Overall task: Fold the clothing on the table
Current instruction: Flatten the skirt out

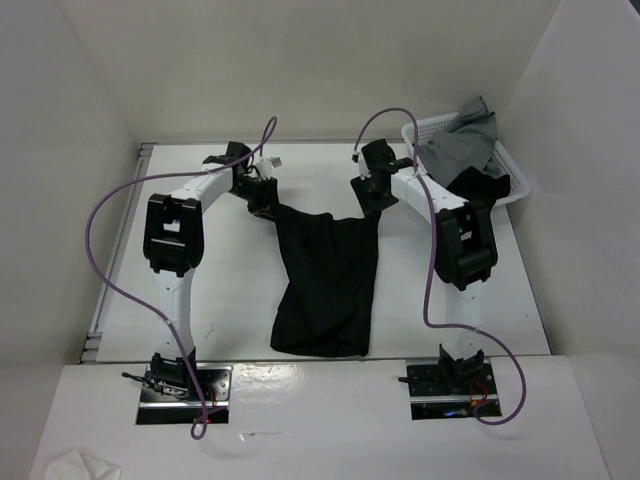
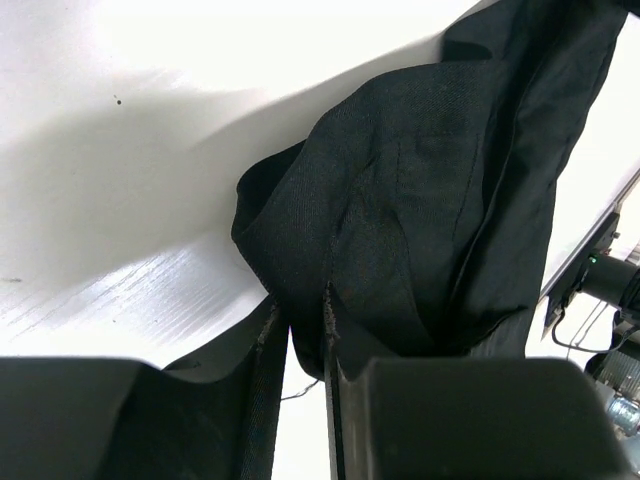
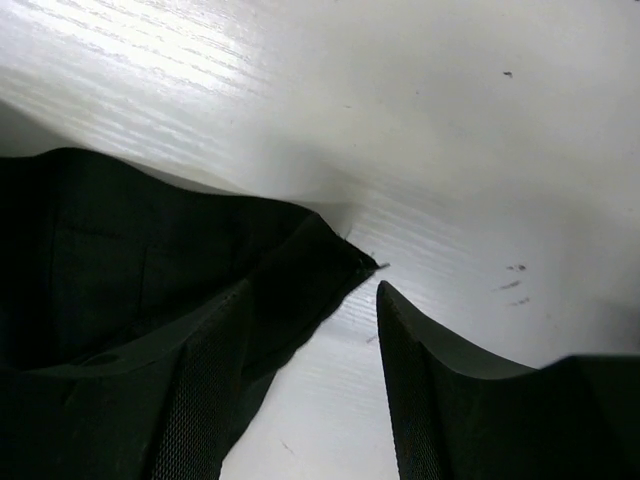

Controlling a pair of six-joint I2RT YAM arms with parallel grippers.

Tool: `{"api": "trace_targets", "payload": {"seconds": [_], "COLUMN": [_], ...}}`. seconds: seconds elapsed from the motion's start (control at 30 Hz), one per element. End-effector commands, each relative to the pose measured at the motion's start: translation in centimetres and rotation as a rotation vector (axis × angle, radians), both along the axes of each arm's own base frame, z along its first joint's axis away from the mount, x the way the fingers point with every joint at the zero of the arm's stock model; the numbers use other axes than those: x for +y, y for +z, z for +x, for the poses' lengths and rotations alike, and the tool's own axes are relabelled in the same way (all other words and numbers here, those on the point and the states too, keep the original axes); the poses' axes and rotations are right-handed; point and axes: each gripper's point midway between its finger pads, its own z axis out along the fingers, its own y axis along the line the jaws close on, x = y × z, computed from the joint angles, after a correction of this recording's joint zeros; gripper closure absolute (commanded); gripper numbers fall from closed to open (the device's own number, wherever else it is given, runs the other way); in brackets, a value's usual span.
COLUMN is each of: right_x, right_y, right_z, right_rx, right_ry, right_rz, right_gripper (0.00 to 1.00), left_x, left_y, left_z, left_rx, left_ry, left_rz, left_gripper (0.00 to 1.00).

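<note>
From my remote seat I counted one skirt [image 1: 325, 285] on the white table [image 1: 230, 300] – black thin fabric, lying at the middle of the tabletop in the overhead view, its wide top edge toward twelve o'clock and the rest trailing down toward six in a narrower, rumpled mass. Two arms were out over it, each trailing one purple cable, two cables [image 1: 430, 290] in all. The left gripper [image 1: 262, 203] sat at the skirt's ten o'clock corner and the right gripper [image 1: 376, 196] at its one o'clock corner. On the left wrist camera the two fingers [image 2: 262, 400] stood nearly together, with a fold of the black fabric pinched in the thin slot between them, so that tool was clamped on the skirt, and the cloth bunched up beyond the tips toward one o'clock. On the right wrist camera the two fingers [image 3: 205, 400] stood apart with bare tabletop showing in the gap – the skirt's pointed corner reached in from nine o'clock and lay against the left-hand finger, and nothing was gripped there. At roughly two o'clock on the table stood one white mesh basket [image 1: 516, 178], holding one grey cloth [image 1: 462, 148] at its far end and one plain black garment [image 1: 478, 186] at its near edge, well apart from the skirt.
</note>
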Motion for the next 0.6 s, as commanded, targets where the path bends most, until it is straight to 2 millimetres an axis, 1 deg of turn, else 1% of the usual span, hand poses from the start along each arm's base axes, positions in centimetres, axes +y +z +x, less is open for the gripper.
{"api": "trace_targets", "payload": {"seconds": [0.0,0.07,0.1,0.13,0.2,0.23,0.27,0.3,0.33,0.37,0.4,0.43,0.47,0.5,0.53,0.57], "right_x": [0.6,1.1,1.0,1.3,1.6,1.6,1.5,1.5,1.4,1.2,1.1,0.8,0.7,0.5,0.0,-0.2], "right_y": [-1.2,-1.8,-2.3,-2.7,-2.8,-2.8,-3.3,-3.3,-4.2,-4.2,-3.7,-4.1,-3.3,-2.4,-1.9,-1.1], "right_z": [0.7,0.9,0.6,0.7,0.9,0.9,0.8,0.8,0.4,0.5,0.6,0.3,0.5,0.4,0.4,0.6], "right_rx": [0.026,0.045,0.065,0.074,0.077,0.077,0.087,0.087,0.107,0.104,0.092,0.101,0.082,0.063,0.055,0.035], "right_ry": [-0.005,0.004,0.004,0.002,0.007,0.007,0.006,0.006,0.005,0.001,-0.004,-0.008,-0.013,-0.017,-0.027,-0.023], "right_rz": [0.027,0.039,0.033,0.047,0.056,0.056,0.053,0.053,0.046,0.037,0.031,0.019,0.016,0.012,0.015,0.005], "right_gripper": [0.42,0.43,0.43,0.43,0.43,0.47,0.51,0.56,0.61,0.79,0.89,0.97,1.00,1.00,1.00,1.00], "left_x": [-0.2,-0.2,-0.1,-0.1,-0.1,-0.1,0.0,0.0,0.0,0.0,0.0,0.0,0.0,0.1,0.2,0.3], "left_y": [0.0,0.0,-0.3,0.1,0.1,-0.1,-0.2,0.3,0.3,0.2,0.6,0.6,1.3,1.8,1.7,3.2], "left_z": [0.0,0.0,-0.3,-0.2,-0.2,-0.5,-0.6,-0.6,-0.6,-0.8,-0.7,-0.7,-0.6,-0.8,-0.7,-0.4], "left_rx": [-0.019,-0.019,-0.010,-0.019,-0.025,-0.016,-0.007,-0.024,-0.024,-0.015,-0.030,-0.037,-0.045,-0.055,-0.065,-0.092], "left_ry": [-0.032,-0.032,-0.031,-0.032,-0.038,-0.038,-0.038,-0.044,-0.044,-0.044,-0.051,-0.057,-0.057,-0.064,-0.069,-0.066], "left_rz": [-0.026,-0.026,-0.024,-0.026,-0.024,-0.023,-0.022,-0.022,-0.022,-0.021,-0.021,-0.019,-0.020,-0.020,-0.009,-0.002], "left_gripper": [0.75,0.75,0.75,0.75,0.75,0.75,0.75,0.75,0.75,0.75,0.75,0.75,0.75,0.75,0.76,0.76]}}
